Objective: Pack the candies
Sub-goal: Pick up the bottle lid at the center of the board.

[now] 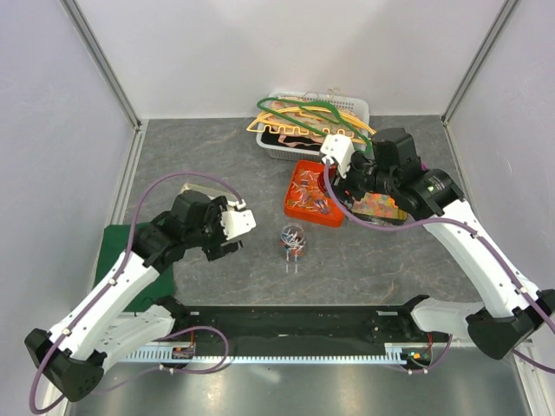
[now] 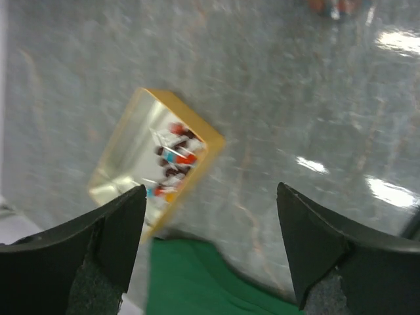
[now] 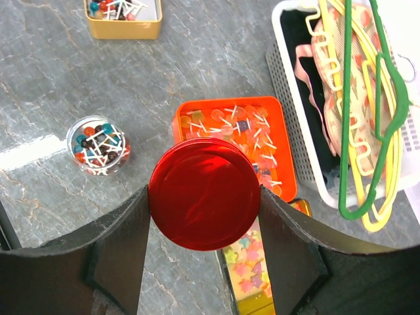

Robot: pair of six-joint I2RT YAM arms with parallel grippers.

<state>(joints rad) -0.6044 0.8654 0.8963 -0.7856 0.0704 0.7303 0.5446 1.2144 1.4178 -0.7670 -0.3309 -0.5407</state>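
Tiny red, blue and white candies fill a small glass jar [image 1: 291, 239], which also shows in the right wrist view [image 3: 98, 145]. More candies lie in an orange tray [image 1: 297, 206] [image 3: 281, 151] and in a gold tin [image 2: 105, 174] [image 3: 123, 27]. My right gripper [image 1: 336, 159] [image 3: 205, 197] is shut on a round red lid [image 3: 205, 194], held above the right side of the orange tray. My left gripper [image 1: 236, 227] [image 2: 211, 197] is open and empty, left of the jar, above the table near the gold tin.
A white basket [image 1: 274, 147] [image 3: 298, 105] of green and yellow hangers stands at the back right. A gold tin of star-shaped sweets [image 1: 381, 208] [image 3: 252, 269] lies right of the orange tray. A green cloth [image 1: 117, 251] [image 2: 197, 275] lies at the left.
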